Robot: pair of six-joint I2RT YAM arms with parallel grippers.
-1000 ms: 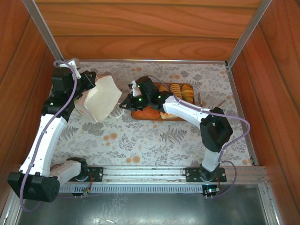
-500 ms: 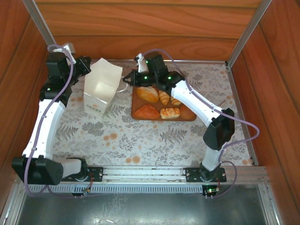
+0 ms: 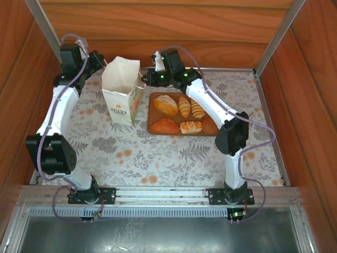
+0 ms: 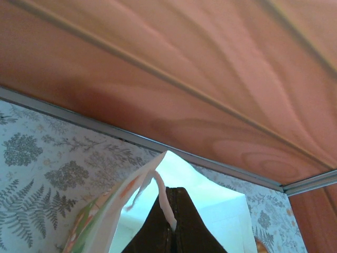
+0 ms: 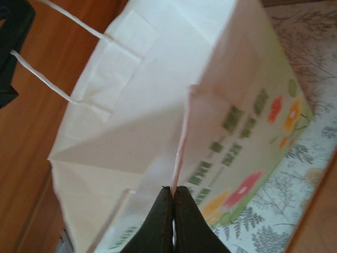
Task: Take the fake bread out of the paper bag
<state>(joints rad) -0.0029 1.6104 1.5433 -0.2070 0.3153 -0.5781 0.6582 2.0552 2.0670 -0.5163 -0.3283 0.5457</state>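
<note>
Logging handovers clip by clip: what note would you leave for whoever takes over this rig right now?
Left gripper: shut on one string handle of the paper bag.
Right gripper: shut on the other handle.
Bag: upright, beside the brown tray on the left arm's side.
Done: seven pieces of fake bread lie on the tray.
Left: confirm the bag is empty, since its bottom is hidden, then release the handles.
</note>
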